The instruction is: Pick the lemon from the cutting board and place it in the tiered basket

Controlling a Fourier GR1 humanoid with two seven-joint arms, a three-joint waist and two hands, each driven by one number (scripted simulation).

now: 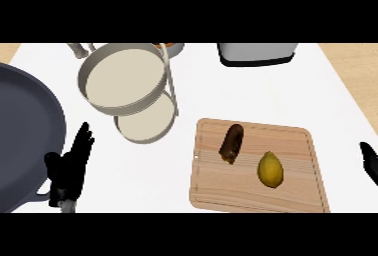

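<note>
Your yellow, oval lemon [270, 169] lies on the right half of the pale wooden cutting board [255, 200], pointed ends running roughly top to bottom, and nothing is touching it. Just to its left on the same board sits a dark brown, elongated item [232, 143], near the lemon but apart from it; I can't tell what it is.

Your right hand [369, 162] shows only as a few black fingers at the right edge, beside the board, so I cannot tell whether it is open or curled. Your left hand [69, 167] rests at the lower left with fingers straight and pointing up, holding nothing, close to the rim of the large dark grey pan [29, 130].

The grey tiered basket [122, 77], two round trays on thin posts, stands just to the upper left of the board, so the carry will be a short one across the counter.

Watch for three things. The lemon is rounded and may roll away if your fingers meet it off-centre. The brown item is close enough to be knocked during the approach. At the basket, the upper tray overhangs the lower one, and clipping a rim or post could tip the fruit out.
</note>
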